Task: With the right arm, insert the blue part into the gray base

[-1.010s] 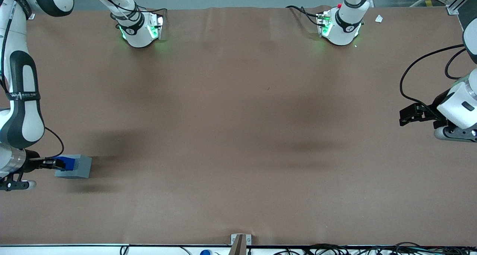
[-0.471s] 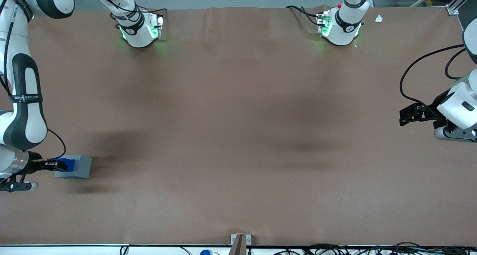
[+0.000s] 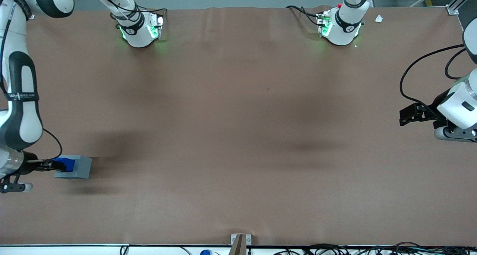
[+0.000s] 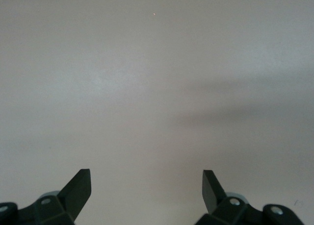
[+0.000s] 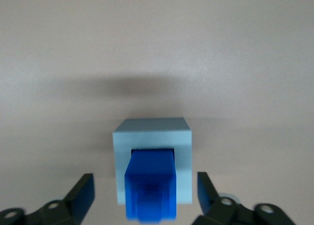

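Now blue part [image 5: 150, 186] in gray base [image 5: 151, 132], claw [image 5: 145, 195] open.

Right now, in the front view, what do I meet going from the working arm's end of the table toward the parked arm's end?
Right arm → its gripper, open → blue part, seated in the gray base → long bare stretch of brown table → parked arm's gripper.

blue part [image 5: 150, 190] seated in gray base [image 5: 152, 132] recess, sticking up. Base sits on table [image 3: 238, 128] at working arm's end, near front camera. gripper [image 5: 144, 198] directly above, fingers [image 5: 82, 193] spread either side, not touching.
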Controlling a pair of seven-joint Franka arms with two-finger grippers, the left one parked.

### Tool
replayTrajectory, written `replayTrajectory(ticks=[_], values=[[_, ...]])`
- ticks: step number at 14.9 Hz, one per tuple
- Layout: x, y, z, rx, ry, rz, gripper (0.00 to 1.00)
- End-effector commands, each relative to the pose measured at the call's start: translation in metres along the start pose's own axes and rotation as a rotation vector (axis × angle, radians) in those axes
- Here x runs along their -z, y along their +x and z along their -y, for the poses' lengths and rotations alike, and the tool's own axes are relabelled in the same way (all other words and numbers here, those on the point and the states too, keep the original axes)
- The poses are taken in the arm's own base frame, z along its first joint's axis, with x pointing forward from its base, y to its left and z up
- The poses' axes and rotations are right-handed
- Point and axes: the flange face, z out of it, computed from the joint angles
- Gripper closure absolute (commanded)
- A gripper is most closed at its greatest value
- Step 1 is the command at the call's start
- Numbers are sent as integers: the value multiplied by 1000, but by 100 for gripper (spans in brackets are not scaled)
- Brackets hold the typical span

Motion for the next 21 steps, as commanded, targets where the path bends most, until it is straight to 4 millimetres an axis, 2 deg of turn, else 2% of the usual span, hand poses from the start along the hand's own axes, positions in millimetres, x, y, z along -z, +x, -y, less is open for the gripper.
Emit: replayTrajectory(ticks=[1, 5, 7, 9, 15, 21], values=[[103, -31, 30, -48, 9, 16, 0], [193, -78, 64, -58, 8, 62, 0], [229, -99, 95, -92, -1, 80, 0], [249, -110, 116, -82, -6, 76, 0], [254, -111, 145, -71, -9, 78, 0], [254, -111, 156, -57, 19, 81, 0]])
